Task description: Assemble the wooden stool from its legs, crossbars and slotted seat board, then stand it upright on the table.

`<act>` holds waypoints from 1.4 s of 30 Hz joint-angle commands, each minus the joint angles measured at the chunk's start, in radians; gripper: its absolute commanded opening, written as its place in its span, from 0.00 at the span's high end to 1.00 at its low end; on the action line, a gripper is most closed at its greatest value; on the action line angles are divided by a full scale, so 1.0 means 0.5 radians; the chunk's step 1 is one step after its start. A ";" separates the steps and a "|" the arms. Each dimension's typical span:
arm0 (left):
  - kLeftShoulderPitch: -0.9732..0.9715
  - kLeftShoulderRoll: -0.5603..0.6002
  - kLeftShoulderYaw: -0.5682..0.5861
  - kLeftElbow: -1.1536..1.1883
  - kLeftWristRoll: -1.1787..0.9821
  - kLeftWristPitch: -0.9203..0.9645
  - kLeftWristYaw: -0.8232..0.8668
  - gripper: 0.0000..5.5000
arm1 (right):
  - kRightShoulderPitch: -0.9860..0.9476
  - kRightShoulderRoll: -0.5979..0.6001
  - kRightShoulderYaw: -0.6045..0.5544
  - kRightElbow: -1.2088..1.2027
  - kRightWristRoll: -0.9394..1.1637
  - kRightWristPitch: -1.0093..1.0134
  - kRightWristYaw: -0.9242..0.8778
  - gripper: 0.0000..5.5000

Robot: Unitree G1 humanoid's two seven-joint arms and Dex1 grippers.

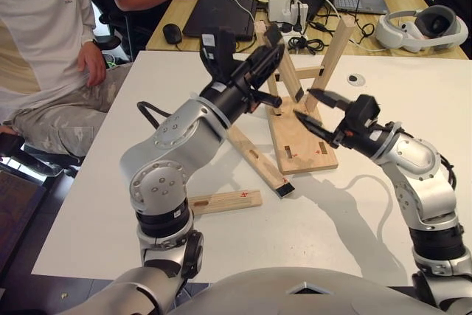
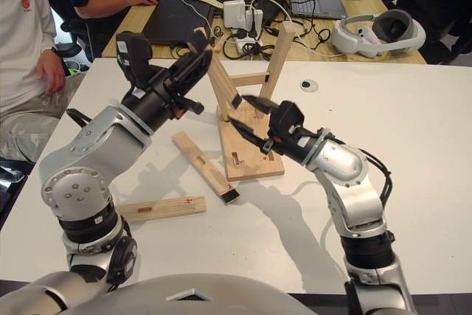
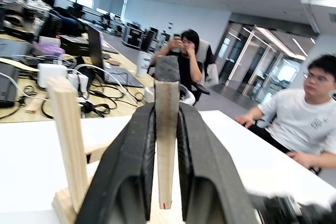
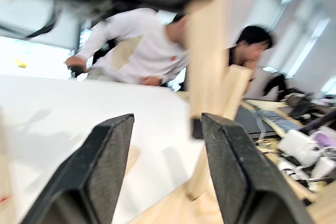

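Note:
The slotted seat board (image 1: 302, 149) lies flat at the middle of the white table (image 1: 383, 241). Two wooden legs rise tilted from its far end, with a crossbar (image 1: 310, 73) joining them. My left gripper (image 1: 271, 55) is shut on a third leg (image 1: 290, 77) with a dark cap, held slanted above the board's far left part; the left wrist view shows this leg (image 3: 167, 129) clamped between the fingers. My right gripper (image 1: 316, 111) hangs open just over the board, right of the held leg, nothing between its fingers (image 4: 113, 150).
A loose leg (image 1: 254, 158) with a black end lies left of the board, and another loose leg (image 1: 221, 201) lies nearer the front. Behind the table a wooden desk (image 1: 177, 16) carries laptops, cables and a headset (image 1: 424, 27). A person sits at the far left.

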 commanded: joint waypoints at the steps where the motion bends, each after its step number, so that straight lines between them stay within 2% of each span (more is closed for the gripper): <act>1: -0.043 0.035 0.119 0.058 0.061 -0.047 0.069 0.93 | 0.057 -0.282 -0.081 -0.041 0.138 0.230 0.229 0.58; 7: -0.082 0.138 0.223 0.098 0.072 -0.048 0.055 0.93 | 0.158 -0.530 0.067 -0.197 0.278 0.451 0.550 0.58; 13: -0.085 0.187 0.233 0.099 0.088 -0.026 0.063 0.93 | 0.206 -0.748 0.321 -0.211 0.103 0.486 0.747 0.58; 21: -0.089 0.219 0.173 0.097 0.142 -0.027 0.038 0.93 | 0.108 -0.735 0.672 -0.083 -0.310 0.457 0.703 0.58; 25: -0.100 0.232 0.159 0.115 0.157 -0.030 0.015 0.93 | -0.030 -0.527 0.891 0.142 -0.525 0.459 0.634 0.58; 29: -0.138 0.250 0.150 0.159 0.172 -0.029 -0.034 0.93 | -0.232 -0.114 0.975 0.360 -0.527 0.540 0.505 0.58; 34: -0.203 0.271 0.122 0.230 0.196 -0.032 -0.091 0.93 | -0.434 0.350 0.957 0.677 -0.507 0.529 0.304 0.58; 39: -0.214 0.300 0.118 0.262 0.232 -0.019 -0.117 0.93 | -0.445 0.647 0.862 0.865 -0.443 0.430 0.123 0.58; 42: -0.223 0.311 0.123 0.288 0.269 -0.013 -0.122 0.93 | -0.427 0.671 0.904 0.842 -0.504 0.420 0.067 0.58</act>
